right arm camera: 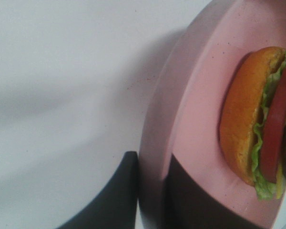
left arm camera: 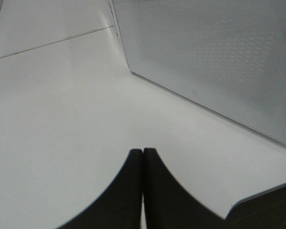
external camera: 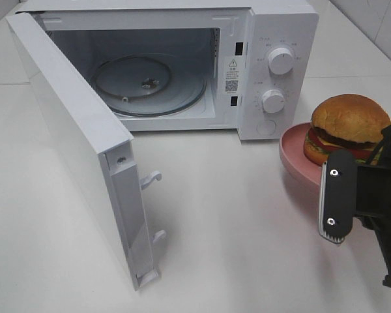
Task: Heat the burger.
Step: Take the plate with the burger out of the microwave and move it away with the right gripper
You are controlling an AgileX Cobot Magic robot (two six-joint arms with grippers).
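The burger [external camera: 348, 127], with a golden-brown bun and red, green and yellow layers, sits on a pink round plate [external camera: 292, 153] to the right of the microwave [external camera: 274, 39]. My right gripper [external camera: 330, 179] is shut on the plate's near rim. The right wrist view shows the gripper [right arm camera: 150, 191] with one finger outside the rim of the plate [right arm camera: 200, 95] and one inside, beside the burger [right arm camera: 257, 124]. My left gripper [left arm camera: 143, 160] is shut on nothing above the white table, beside the microwave door [left arm camera: 214, 57]. It is out of the high view.
The microwave door [external camera: 72, 130] stands swung wide open toward the front left, its latch hooks [external camera: 151, 177] sticking out. Inside lies an empty glass turntable [external camera: 146, 85]. Two knobs [external camera: 280, 60] are on the right panel. White table [external camera: 234, 228] spreads in front.
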